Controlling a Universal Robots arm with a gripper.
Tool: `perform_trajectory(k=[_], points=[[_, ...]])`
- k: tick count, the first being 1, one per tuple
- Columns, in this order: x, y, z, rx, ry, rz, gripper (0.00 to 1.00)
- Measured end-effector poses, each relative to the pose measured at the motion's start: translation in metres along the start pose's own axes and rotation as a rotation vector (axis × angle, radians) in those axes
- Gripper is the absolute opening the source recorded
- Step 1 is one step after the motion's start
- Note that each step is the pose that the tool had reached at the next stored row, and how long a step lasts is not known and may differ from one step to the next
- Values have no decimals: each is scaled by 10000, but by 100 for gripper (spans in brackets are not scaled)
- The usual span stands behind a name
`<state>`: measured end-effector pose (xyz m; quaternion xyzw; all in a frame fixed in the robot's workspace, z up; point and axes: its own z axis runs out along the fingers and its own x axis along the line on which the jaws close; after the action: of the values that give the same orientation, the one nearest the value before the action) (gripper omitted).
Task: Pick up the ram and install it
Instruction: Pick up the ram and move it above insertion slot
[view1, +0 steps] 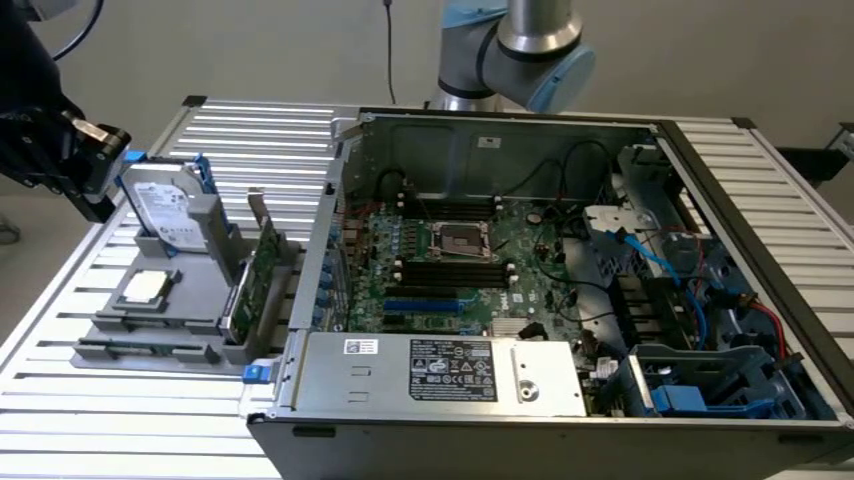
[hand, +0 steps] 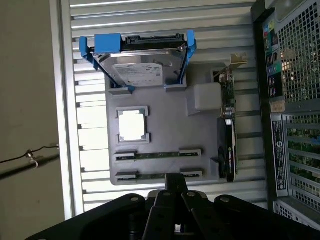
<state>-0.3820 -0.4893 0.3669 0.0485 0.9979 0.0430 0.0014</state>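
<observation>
Green ram sticks x2 lie in grey tray, exterior view's lower left; gripper closed tight, empty, hovers nr them; nothing picked or installed yet

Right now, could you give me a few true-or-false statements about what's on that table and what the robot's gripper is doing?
1. The gripper is holding a ram stick. False: it is shut and empty, near the gray tray.
2. Two ram sticks lie in holders on the tray. True.
3. The computer case is closed up. False: it is open, with the motherboard showing.
4. A hard drive in a blue carrier stands on the tray. True.
</observation>
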Motion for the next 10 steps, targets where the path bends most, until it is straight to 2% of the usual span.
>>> perform_trajectory(k=[3,5,10], points=[[4,3,1,-1,-1,43,11],[26,0,5,-5,-33,-57,11],[27,-2,32,-4,43,-959,11]])
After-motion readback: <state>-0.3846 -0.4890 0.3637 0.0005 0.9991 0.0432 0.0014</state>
